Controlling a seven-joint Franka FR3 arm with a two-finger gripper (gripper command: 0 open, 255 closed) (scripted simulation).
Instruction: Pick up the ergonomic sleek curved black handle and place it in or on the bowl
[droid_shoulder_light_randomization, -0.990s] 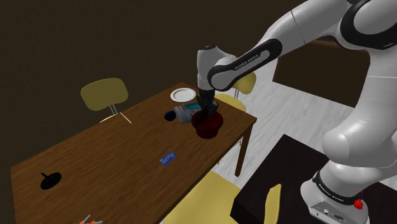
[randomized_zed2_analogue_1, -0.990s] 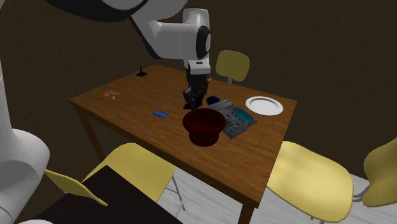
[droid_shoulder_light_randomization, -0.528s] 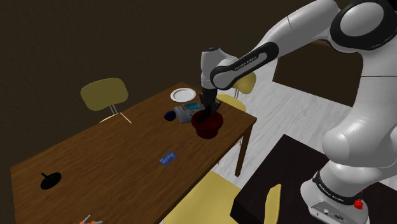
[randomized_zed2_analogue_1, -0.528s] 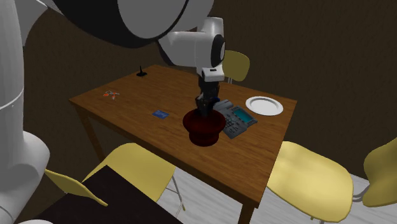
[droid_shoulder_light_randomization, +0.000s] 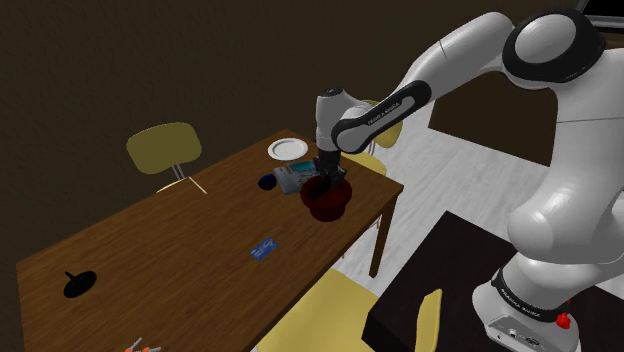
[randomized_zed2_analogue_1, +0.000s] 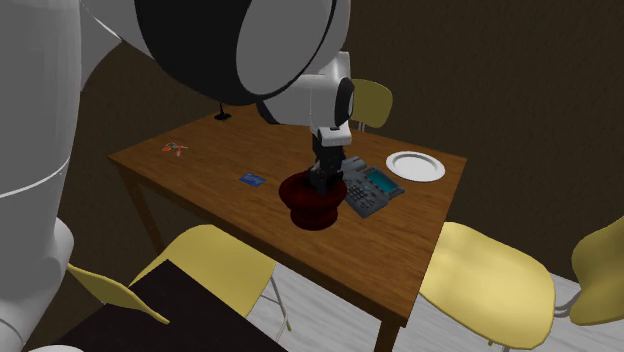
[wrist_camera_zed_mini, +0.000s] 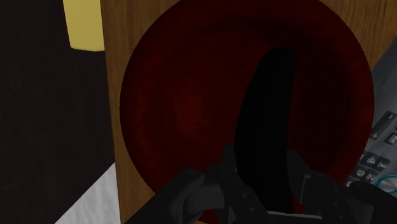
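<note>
the all-black two-finger gripper (wrist_camera_zed_mini: 264, 184) is clamping the sleek curved black handle (wrist_camera_zed_mini: 267, 102) by one end, holding it pointing down into the round dark red bowl (wrist_camera_zed_mini: 172, 95). if the jaws are opening this high, the handle is risking tipping over the rim, or nudging the bowl toward the grey desk phone (randomized_zed2_analogue_1: 372, 188) sitting at its 2 o'clock in the second exterior view.

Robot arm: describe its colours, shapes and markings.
The arm is glossy white, built of rounded tubular links with dark bands at the joints. Small pale lettering runs along the dark forearm band. The gripper is all black and two-fingered.
</note>
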